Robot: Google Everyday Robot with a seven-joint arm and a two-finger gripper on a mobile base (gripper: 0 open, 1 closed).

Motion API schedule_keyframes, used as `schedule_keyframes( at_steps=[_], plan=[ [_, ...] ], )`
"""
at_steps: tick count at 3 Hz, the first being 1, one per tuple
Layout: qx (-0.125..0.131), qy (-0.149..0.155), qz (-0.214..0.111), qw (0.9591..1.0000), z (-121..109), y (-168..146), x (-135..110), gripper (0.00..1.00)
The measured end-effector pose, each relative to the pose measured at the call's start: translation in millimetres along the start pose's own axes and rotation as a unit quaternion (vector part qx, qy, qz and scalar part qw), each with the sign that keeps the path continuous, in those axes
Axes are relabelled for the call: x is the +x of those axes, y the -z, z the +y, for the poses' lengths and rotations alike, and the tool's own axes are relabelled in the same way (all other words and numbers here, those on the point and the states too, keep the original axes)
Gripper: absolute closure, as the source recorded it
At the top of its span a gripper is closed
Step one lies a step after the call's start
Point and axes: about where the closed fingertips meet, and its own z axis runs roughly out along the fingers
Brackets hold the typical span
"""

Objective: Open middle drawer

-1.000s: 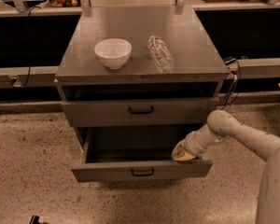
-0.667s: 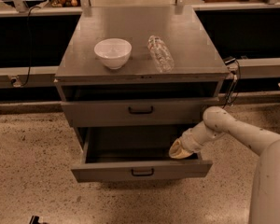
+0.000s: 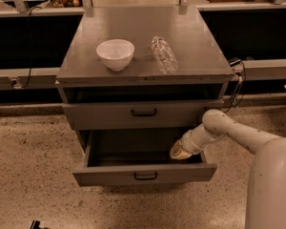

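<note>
The middle drawer (image 3: 109,176) is a grey metal drawer with a low flat front and a small black handle (image 3: 146,176) at its centre. It stands pulled out, with its plain grey inside (image 3: 128,149) showing. My gripper (image 3: 179,151) is at the end of the white arm (image 3: 229,130), which reaches in from the right. It sits over the right end of the open drawer, just behind the front panel and well right of the handle.
Above the open drawer is another grey drawer (image 3: 100,114) with a black handle, and a dark gap above that. A white bowl (image 3: 115,54) and a clear plastic bottle (image 3: 164,54) lying on its side rest on the cabinet top (image 3: 200,46). Speckled floor lies around the cabinet.
My gripper has shifted a little to the left over the open drawer's right end. The drawer stays pulled out about the same amount.
</note>
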Motion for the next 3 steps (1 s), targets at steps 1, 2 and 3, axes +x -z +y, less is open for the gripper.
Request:
schedule_keyframes(
  at_steps=[1, 2, 3],
  plan=[
    [-0.009, -0.002, 0.004, 1.0000, 8, -15, 7, 1.00],
    [-0.009, -0.002, 0.004, 1.0000, 8, -15, 7, 1.00],
    [-0.043, 0.017, -0.008, 0.9989, 25, -7, 6, 1.00]
  ],
)
